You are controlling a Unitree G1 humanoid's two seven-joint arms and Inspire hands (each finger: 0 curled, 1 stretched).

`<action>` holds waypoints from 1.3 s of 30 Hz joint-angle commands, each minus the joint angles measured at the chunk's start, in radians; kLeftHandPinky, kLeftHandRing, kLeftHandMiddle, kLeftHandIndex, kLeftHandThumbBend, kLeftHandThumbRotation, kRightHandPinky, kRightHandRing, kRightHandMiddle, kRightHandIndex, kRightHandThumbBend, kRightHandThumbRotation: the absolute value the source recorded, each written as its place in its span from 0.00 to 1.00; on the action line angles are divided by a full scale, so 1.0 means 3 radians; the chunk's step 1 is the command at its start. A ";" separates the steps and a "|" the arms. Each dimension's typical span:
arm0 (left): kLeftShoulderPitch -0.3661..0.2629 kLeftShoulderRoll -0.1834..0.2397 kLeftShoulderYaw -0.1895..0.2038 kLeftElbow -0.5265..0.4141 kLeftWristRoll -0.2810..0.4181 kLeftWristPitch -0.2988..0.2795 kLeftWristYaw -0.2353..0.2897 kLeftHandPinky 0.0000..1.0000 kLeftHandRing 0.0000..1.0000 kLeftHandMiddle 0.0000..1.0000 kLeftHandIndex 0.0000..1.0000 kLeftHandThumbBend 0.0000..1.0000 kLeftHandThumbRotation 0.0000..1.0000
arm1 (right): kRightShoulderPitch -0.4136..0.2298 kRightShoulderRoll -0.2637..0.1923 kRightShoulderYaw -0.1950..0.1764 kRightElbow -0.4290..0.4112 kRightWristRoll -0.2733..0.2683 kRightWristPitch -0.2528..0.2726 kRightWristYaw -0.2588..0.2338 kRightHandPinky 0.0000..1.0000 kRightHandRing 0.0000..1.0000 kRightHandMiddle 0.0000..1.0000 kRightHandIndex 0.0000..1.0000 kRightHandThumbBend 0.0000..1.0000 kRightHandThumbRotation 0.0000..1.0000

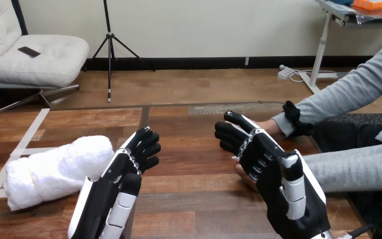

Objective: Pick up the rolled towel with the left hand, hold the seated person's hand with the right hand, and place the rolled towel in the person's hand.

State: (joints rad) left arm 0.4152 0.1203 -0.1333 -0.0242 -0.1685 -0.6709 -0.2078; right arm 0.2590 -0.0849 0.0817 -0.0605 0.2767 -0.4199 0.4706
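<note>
Person's hand (240, 172) mostly hidden behind right hand (273, 169); bit of skin peeks out at its 8 o'clock. Right hand does not grip it. Black thing (293, 119) on grey sleeve (348, 89), 1 o'clock from right hand: hard to make out. Rolled towel (59, 167), white, fluffy, fat roll, lies on wooden table (189, 129), just beside left hand (124, 169), at its 9 o'clock. Left hand fingers loose, holding nothing.
</note>
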 commanded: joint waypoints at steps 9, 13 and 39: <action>-0.0425 0.0054 0.0347 0.0211 0.0519 -0.0316 0.0228 0.82 0.87 0.88 0.87 0.71 0.87 | -0.0173 0.0010 -0.0017 -0.0098 0.0033 0.0003 -0.0019 0.90 0.87 0.86 0.88 0.85 1.00; -0.0507 0.0115 0.0429 0.0269 0.0556 -0.0329 0.0232 0.83 0.87 0.88 0.86 0.73 0.84 | -0.0182 0.0008 -0.0016 -0.0087 0.0026 -0.0008 -0.0015 0.90 0.87 0.86 0.88 0.85 1.00; -0.0971 0.0427 0.0838 0.0525 0.0752 -0.0233 0.0300 0.78 0.86 0.88 0.86 0.82 0.76 | -0.0225 0.0021 -0.0049 -0.0002 0.0037 -0.0068 0.0005 0.90 0.89 0.87 0.88 0.86 1.00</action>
State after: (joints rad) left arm 0.2139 0.2146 0.0867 0.0944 0.0272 -0.7221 -0.1377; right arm 0.2588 -0.0839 0.0773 -0.0575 0.2764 -0.4197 0.4724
